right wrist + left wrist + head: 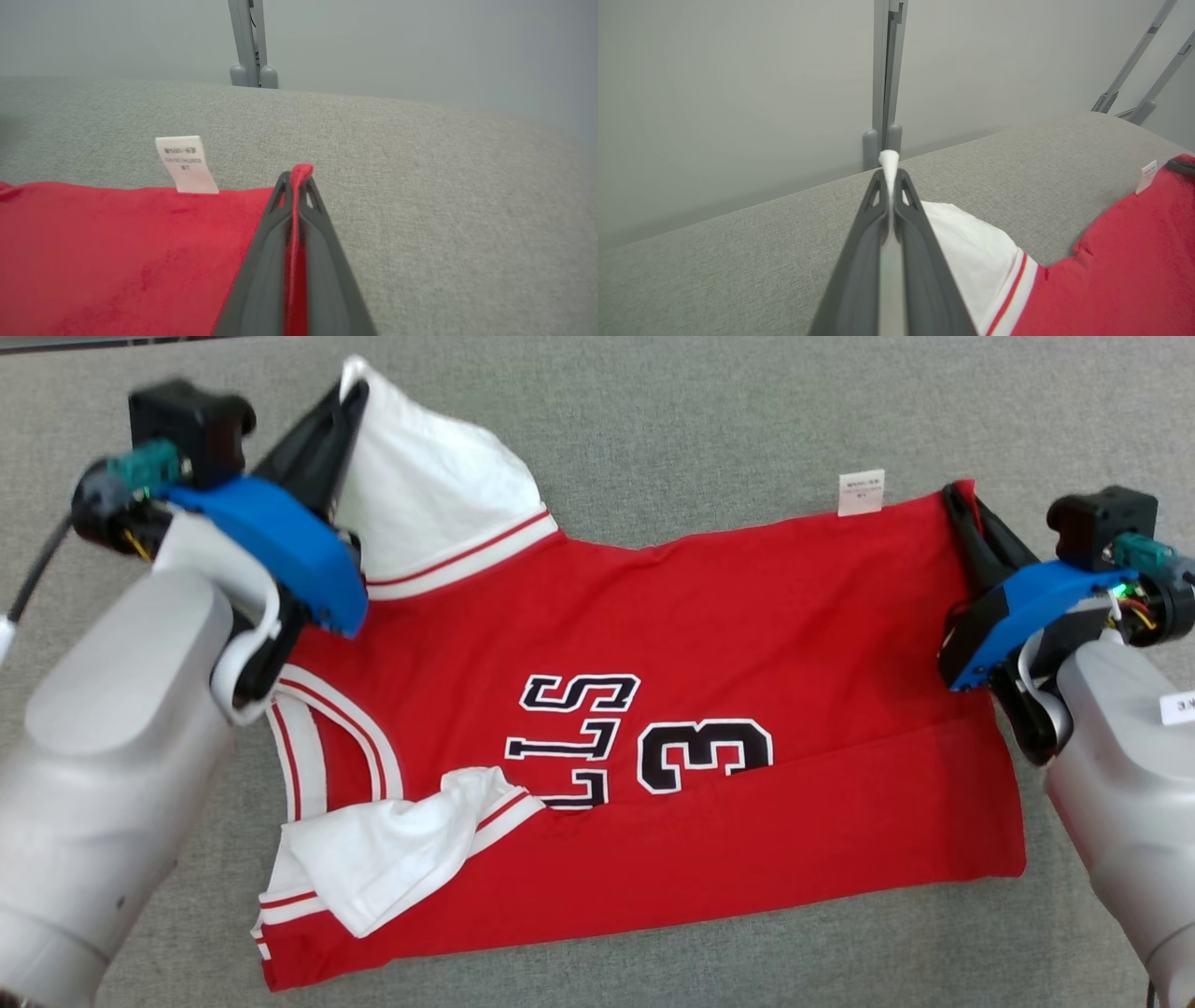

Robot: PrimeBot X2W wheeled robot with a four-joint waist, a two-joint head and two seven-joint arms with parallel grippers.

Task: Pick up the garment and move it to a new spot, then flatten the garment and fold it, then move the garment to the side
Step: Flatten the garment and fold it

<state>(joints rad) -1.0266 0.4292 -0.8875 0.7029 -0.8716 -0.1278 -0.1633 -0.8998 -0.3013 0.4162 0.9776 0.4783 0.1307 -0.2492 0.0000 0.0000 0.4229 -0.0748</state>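
The left gripper (350, 401) is clamping the white sleeve (439, 476) of the jersey (747, 635), the right gripper (960, 499) its red corner; the rest is lying between the jaws, a fold hiding some lettering (579, 728).

You are set up in what looks like a bare robotics test bay: a grey fabric-covered table (653, 420), plain pale wall panels (738, 93) behind it, a grey metal frame post (882, 70) and angled struts (1134, 60).
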